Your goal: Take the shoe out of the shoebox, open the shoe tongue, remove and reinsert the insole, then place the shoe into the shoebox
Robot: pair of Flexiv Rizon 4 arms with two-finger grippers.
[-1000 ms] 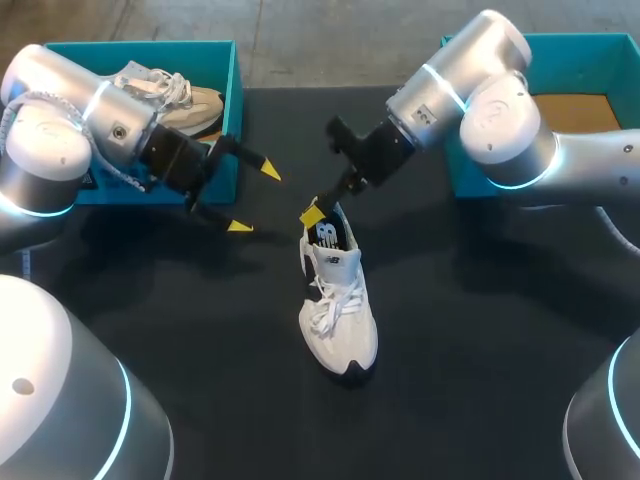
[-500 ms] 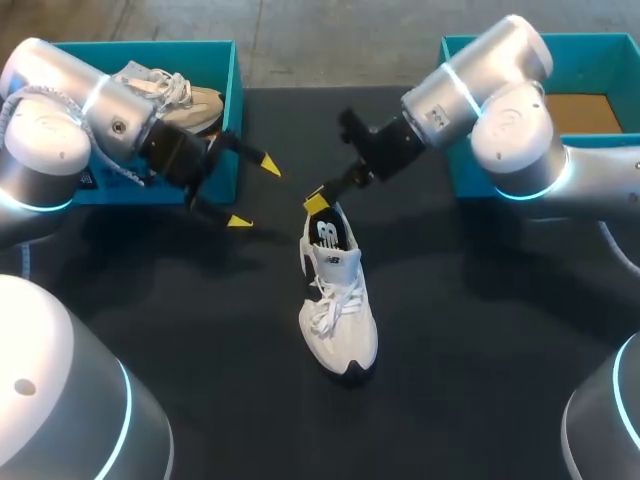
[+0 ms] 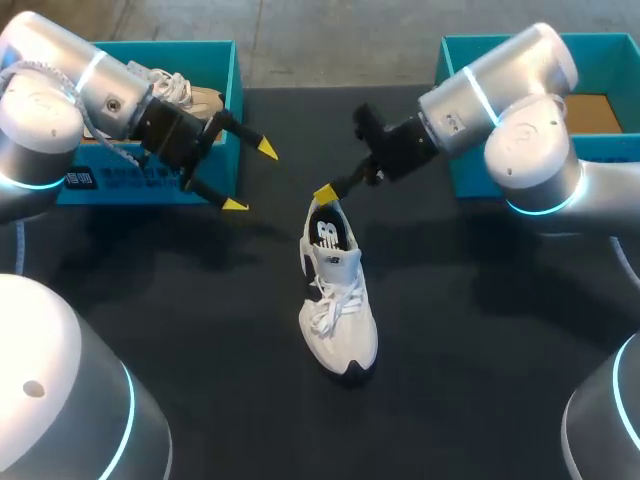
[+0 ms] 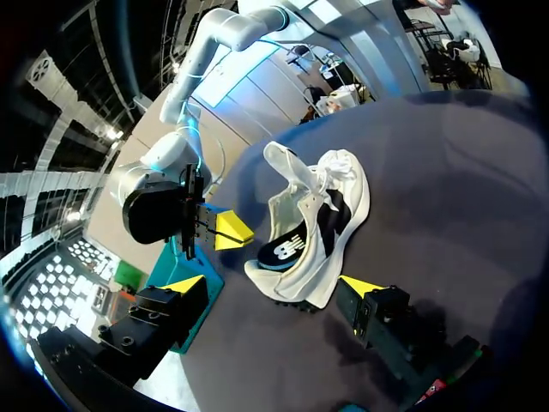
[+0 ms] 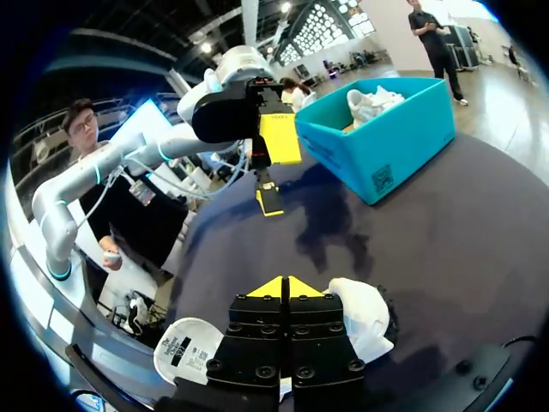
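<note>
Shoe (image 3: 338, 300) mid-table, left shoebox (image 3: 110, 185) behind left, right shoebox (image 3: 600, 60) behind right

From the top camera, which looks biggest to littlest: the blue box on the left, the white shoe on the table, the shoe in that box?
1. left shoebox: biggest.
2. white shoe on the table.
3. shoe in the box: looks littlest, but the left arm hides part of it, so that is unsure.

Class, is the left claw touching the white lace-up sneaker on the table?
Apart. The head view shows bare black table between the open left claw and the white sneaker.
</note>
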